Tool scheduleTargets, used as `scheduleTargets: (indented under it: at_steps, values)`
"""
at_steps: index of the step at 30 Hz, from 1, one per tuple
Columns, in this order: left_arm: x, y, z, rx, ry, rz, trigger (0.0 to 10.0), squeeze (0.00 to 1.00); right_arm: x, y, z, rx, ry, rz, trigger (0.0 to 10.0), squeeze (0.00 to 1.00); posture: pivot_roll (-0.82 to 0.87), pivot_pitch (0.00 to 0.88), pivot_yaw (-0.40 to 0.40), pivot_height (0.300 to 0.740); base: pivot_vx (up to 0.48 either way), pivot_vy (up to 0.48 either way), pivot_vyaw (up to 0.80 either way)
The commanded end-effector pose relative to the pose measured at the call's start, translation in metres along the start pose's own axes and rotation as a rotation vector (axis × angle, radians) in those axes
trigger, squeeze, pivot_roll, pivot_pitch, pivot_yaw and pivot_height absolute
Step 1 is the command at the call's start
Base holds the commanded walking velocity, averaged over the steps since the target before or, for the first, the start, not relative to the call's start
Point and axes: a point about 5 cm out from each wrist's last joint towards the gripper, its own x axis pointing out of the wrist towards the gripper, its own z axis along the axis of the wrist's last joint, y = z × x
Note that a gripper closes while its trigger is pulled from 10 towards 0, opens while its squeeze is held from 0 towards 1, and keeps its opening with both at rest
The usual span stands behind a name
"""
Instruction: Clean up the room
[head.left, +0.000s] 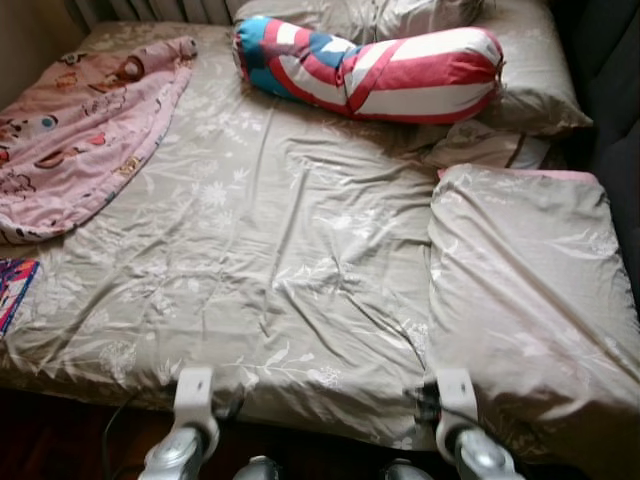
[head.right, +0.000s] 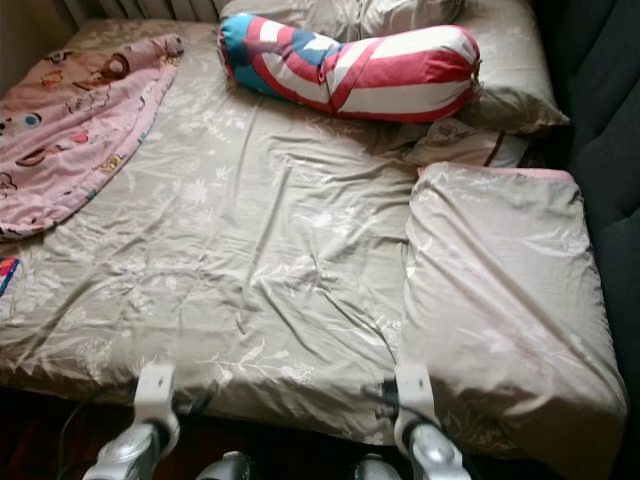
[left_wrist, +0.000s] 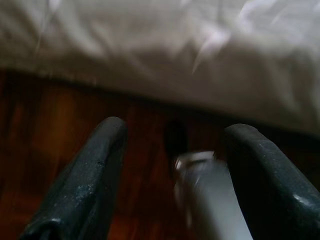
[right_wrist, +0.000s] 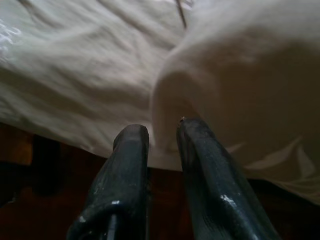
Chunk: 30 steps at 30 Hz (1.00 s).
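A bed with a beige floral sheet lies before me. A folded beige duvet rests on its right side, and a pink patterned blanket is crumpled at the left. A red, white and blue striped bolster lies across the head end. My left gripper hangs open over the dark wooden floor just short of the bed's edge. My right gripper is shut with nothing in it, pointing at the duvet's near corner. Both silver arms, left and right, sit low at the foot of the bed.
Beige pillows lie at the head end behind the bolster. A colourful book pokes out at the bed's left edge. A dark padded panel stands along the right side. A black cable loops above the floor by my left arm.
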Motion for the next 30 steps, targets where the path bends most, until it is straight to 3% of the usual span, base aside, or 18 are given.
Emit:
scheduleTargets:
  at_steps: [1,3,9,16,22,30]
  values:
    - [-0.004,0.004,-0.014,0.023,0.053,0.011,10.0,0.00,-0.001,-0.001,-0.006,0.020,0.020,-0.015,10.0,0.00,0.00,0.210,0.009,0.740,0.000,0.000,0.00]
    - [-0.006,0.008,-0.020,-0.010,0.073,0.039,10.0,0.00,-0.005,-0.013,-0.011,0.064,0.014,-0.103,10.0,0.00,0.01,0.207,0.007,0.740,0.000,0.000,0.00]
    - [-0.006,0.008,-0.022,-0.023,0.088,0.069,10.0,0.00,-0.009,-0.024,-0.020,0.152,0.019,-0.193,10.0,0.00,0.01,0.199,0.011,0.740,0.000,0.000,0.00]
    - [-0.005,-0.004,-0.026,0.007,0.109,0.053,10.0,0.00,-0.017,-0.034,-0.038,0.232,0.055,-0.257,10.0,0.00,0.00,0.187,0.007,0.740,0.000,0.000,0.00]
    - [-0.003,-0.013,-0.025,0.010,0.110,0.051,10.0,0.00,-0.022,-0.029,-0.054,0.243,0.111,-0.223,10.0,0.00,0.01,0.183,-0.005,0.740,0.000,0.000,0.00]
    - [-0.004,-0.009,-0.026,0.013,0.111,0.058,10.0,0.00,-0.017,-0.020,-0.049,0.252,0.104,-0.204,10.0,0.00,0.03,0.191,-0.004,0.740,0.000,0.000,0.00]
